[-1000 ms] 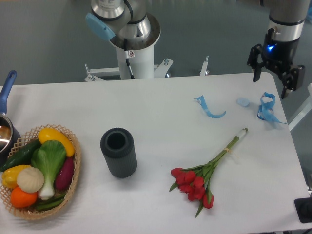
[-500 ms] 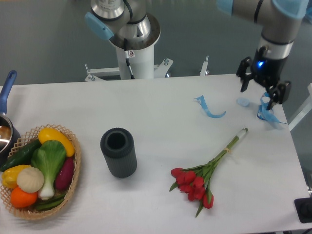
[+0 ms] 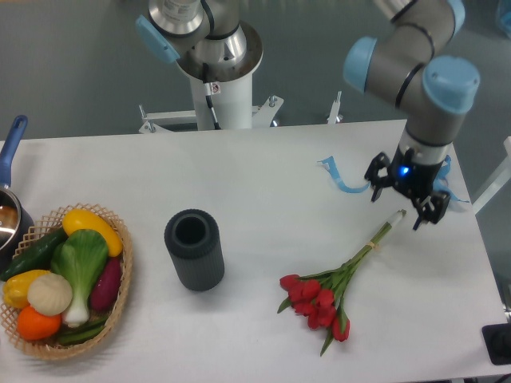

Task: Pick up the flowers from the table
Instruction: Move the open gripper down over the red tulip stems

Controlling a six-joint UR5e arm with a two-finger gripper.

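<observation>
The flowers (image 3: 331,289) lie on the table (image 3: 263,183) toward its front right corner, red heads nearest the front edge, pale stem ends pointing to the right edge; the gripper (image 3: 402,202) hangs just above those stem ends, its fingers spread and holding nothing; blue ribbon scraps (image 3: 343,179) lie beside it; a dark cylinder (image 3: 194,249) stands mid-table; a wicker basket (image 3: 112,319) sits at the front left corner.
</observation>
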